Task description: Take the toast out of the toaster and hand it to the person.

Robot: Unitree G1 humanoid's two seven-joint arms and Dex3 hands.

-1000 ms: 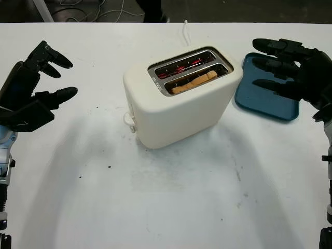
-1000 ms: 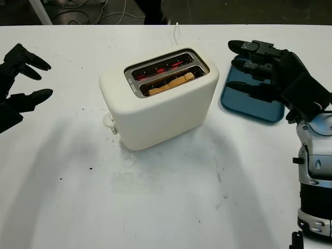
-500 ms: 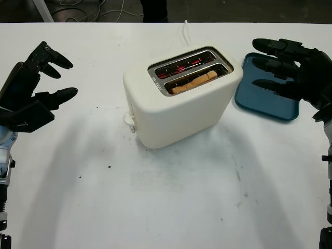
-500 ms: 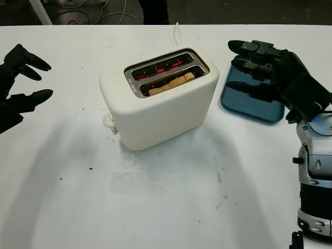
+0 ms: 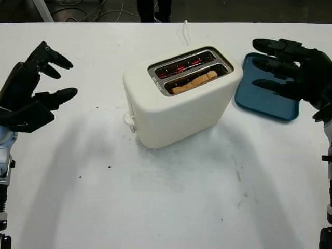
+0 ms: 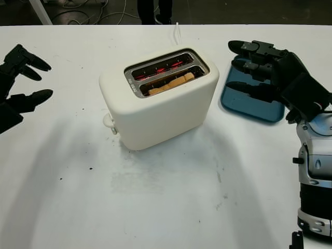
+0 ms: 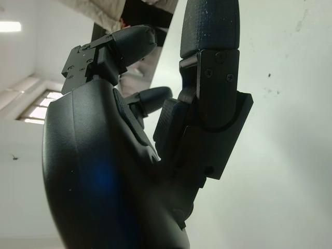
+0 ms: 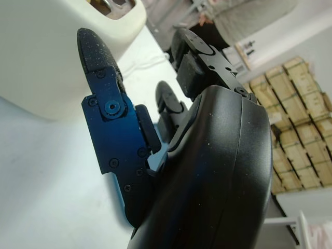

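From the left eye view we see the cream toaster [image 5: 181,96] standing near the middle of the white table [image 5: 171,202], turned at an angle, with the toast [image 5: 194,83] sunk in the slot nearer us and only its top edge showing. The far slot glows red. Our left hand [image 5: 36,85] hangs partly closed and holding nothing by the table's left edge, well apart from the toaster.

In the right eye view our right hand [image 6: 275,72] is wide and likewise empty, over the blue tray [image 6: 249,104] that lies just beside the toaster toward the table's right edge. A person's legs [image 6: 154,10] show beyond the far edge, and a white cord [image 6: 176,32] runs off that way.

The left wrist view gives us the left hand's fingers [image 7: 210,62] above bare table.

The right wrist view shows the right hand's fingers [image 8: 106,104] near the toaster's wall.

We judge the risks thus: the elements look live, so reaching deep could touch hot metal; the toast sits low, offering little to pinch, so it may crumble or slip; a sideways nudge may shove the light toaster.
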